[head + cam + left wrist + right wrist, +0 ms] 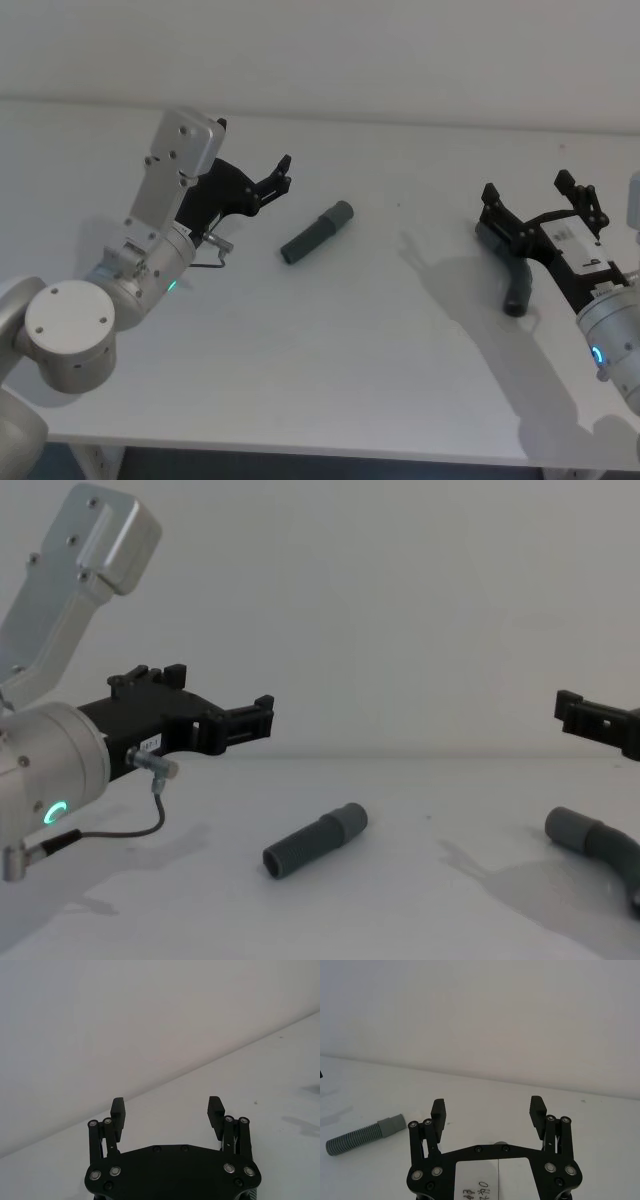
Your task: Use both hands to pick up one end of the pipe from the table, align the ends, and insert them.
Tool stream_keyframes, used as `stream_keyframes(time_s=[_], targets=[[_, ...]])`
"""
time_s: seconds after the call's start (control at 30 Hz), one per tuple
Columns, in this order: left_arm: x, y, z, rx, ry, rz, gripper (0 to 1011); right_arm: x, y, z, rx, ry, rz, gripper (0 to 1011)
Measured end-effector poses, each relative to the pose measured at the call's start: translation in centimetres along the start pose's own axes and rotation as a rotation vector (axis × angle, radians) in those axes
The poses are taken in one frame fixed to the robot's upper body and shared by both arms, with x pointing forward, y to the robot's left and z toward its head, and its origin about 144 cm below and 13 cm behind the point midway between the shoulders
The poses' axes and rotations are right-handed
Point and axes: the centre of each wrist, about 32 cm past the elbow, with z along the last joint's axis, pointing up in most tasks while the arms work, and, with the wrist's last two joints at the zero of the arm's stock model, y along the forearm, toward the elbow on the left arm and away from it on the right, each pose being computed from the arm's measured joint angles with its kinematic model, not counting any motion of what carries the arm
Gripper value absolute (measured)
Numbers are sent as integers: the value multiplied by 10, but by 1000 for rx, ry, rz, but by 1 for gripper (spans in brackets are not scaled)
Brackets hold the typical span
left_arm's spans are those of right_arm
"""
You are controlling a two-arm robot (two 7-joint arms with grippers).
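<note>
Since both claws hang empty above the worktop and neither hose piece is lifted, the step in hand looks to be the two pick-ups, and doing them well will likely turn on where each piece is gripped. Nearest the robot, the bent hose piece lies on the worktop directly beneath the right claw. Its lower leg trails back under the claw's body and its smooth collar lies below the fingertips. The right claw is spread wide, grips nothing and sits clear above the piece. It would do best to come straight down and close on the ribs just behind the collar, which leaves the collar bare for mating. A hold near the bend should also keep the piece from swinging. A little farther out, the short straight hose piece lies flat, apart from the left claw. It sits below that claw, on the side facing the right claw. Its grey collar is the end farther from the robot. The left claw is likewise spread open and empty, raised well above the worktop and aimed past the piece toward the wall. It would need to swing over, set its fingers across the ribbed half and lower squarely, since a round hose will probably roll if nudged from one side. I cannot tell which collar carries the narrower tip, so that wants checking before the ends are lined up.
</note>
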Motion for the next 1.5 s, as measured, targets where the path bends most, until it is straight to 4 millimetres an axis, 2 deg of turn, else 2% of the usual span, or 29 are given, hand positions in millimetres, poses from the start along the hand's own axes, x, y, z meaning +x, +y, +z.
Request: stream_keyframes(time_s=[0.8,1.5], targets=[[0,0,0,0,0,0,1000,1,0,1,-14,-2,1,1001],[0,0,0,0,0,0,1000,19,-7,13,-237,27,50,1001]])
